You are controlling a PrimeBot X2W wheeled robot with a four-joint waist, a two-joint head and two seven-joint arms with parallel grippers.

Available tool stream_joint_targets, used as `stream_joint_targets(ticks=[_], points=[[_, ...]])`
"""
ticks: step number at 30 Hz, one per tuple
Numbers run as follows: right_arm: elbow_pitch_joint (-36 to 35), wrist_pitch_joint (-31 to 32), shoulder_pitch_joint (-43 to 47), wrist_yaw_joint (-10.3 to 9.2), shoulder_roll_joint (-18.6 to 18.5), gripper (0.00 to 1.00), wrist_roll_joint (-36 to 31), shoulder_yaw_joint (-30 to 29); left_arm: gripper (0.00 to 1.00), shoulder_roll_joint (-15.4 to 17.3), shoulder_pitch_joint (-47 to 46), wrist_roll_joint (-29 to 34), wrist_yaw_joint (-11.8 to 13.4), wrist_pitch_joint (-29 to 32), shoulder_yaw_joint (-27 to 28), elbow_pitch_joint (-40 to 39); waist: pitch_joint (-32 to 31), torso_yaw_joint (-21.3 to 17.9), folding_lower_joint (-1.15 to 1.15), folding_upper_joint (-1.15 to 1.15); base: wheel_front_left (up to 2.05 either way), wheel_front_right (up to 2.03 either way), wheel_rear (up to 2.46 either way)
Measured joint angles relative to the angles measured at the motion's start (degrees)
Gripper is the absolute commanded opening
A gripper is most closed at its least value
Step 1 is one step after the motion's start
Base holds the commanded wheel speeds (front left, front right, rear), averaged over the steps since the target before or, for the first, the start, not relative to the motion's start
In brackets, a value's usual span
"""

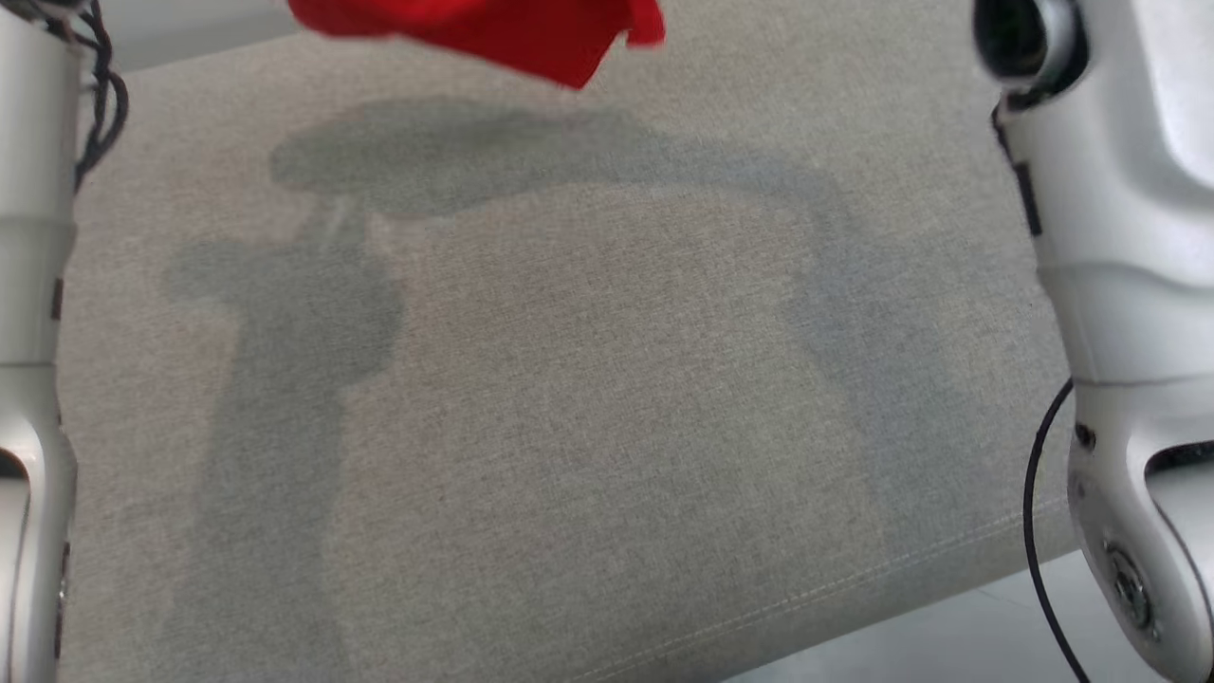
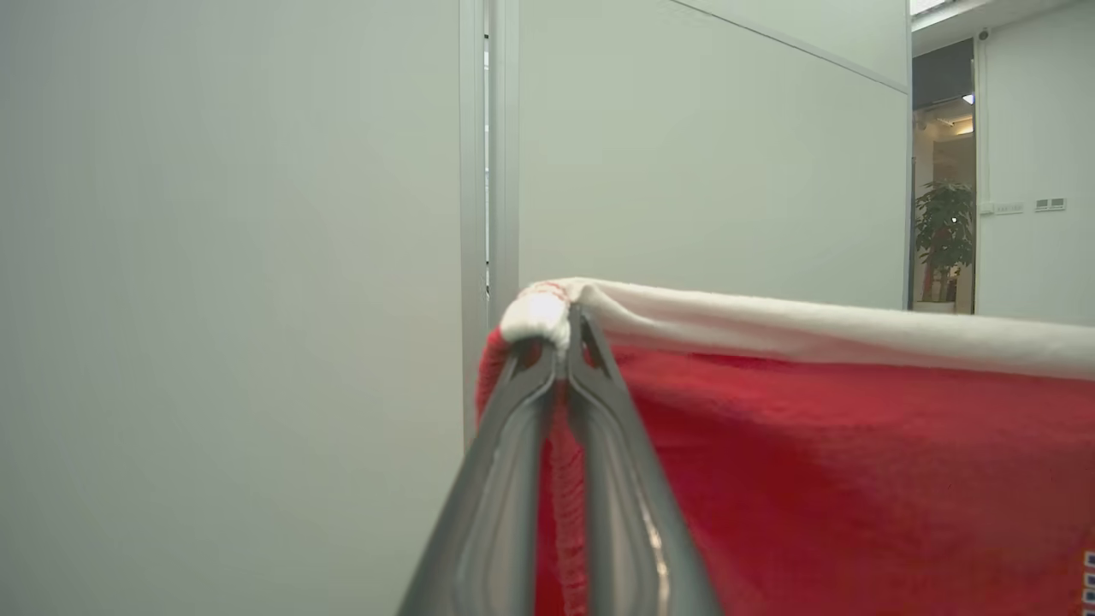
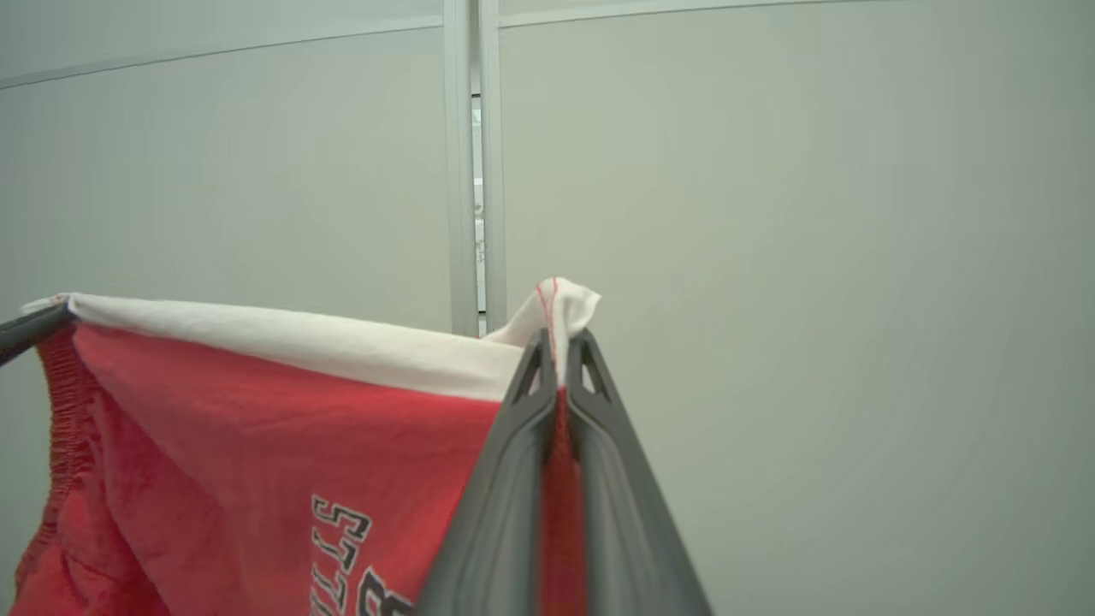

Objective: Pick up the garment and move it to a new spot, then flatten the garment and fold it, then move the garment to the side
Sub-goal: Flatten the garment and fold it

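Observation:
The garment (image 1: 493,33) is red with a white hem band and dark lettering. It hangs in the air above the grey fabric-covered table (image 1: 607,427), its lower edge showing at the top of the head view. In the left wrist view my left gripper (image 2: 560,329) is shut on one corner of the garment's (image 2: 855,445) white band. In the right wrist view my right gripper (image 3: 556,342) is shut on the other corner, and the garment (image 3: 257,428) stretches taut between the two. My pale forearms (image 1: 33,285) (image 1: 1119,237) rise at both sides of the head view.
Pale wall panels stand behind the raised garment in both wrist views. A potted plant (image 2: 945,231) stands in a doorway at the far right. The table's front edge and a strip of floor (image 1: 948,645) show at the lower right.

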Motion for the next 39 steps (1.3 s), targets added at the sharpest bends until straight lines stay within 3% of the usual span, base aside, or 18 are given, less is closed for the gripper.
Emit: stream_joint_targets(ticks=[3,8,14,23,32,39], points=[[-3.80,-0.11,-2.48,0.00,0.86,0.00,-2.96,-3.71,0.00,-1.12,-4.29,0.26,-0.02,-3.13,0.75,1.56,2.59,-0.95,0.00,0.00,0.00,0.00,0.00],[-5.70,-0.10,2.79,0.00,1.86,0.00,-3.99,0.59,0.00,-1.72,-1.92,-1.44,-0.10,-4.04,-0.53,4.82,7.17,-1.84,0.01,0.00,0.00,0.00,0.00],[-6.77,-0.10,8.79,-0.01,1.88,0.00,-2.11,5.42,0.00,0.73,4.08,-4.90,-0.10,-4.22,-3.99,6.13,11.89,-2.50,0.01,0.00,0.00,0.00,0.00],[-10.37,-0.10,13.65,-0.01,1.92,0.00,-0.91,5.94,0.00,3.75,8.55,-9.64,-0.10,-4.25,-3.08,0.71,13.88,-2.99,0.01,0.00,0.00,0.00,0.00],[-20.19,-0.10,29.08,0.00,0.69,0.00,1.10,3.20,0.00,8.55,30.05,-15.69,-0.12,-4.30,-2.53,-17.74,10.06,-0.64,0.00,0.00,0.00,0.00,0.00],[-25.14,-0.09,42.59,0.05,-0.33,0.00,1.48,0.36,0.00,8.12,47.81,-14.60,-0.20,-4.30,0.51,-26.53,6.80,1.06,0.00,0.00,0.00,0.00,0.00]])
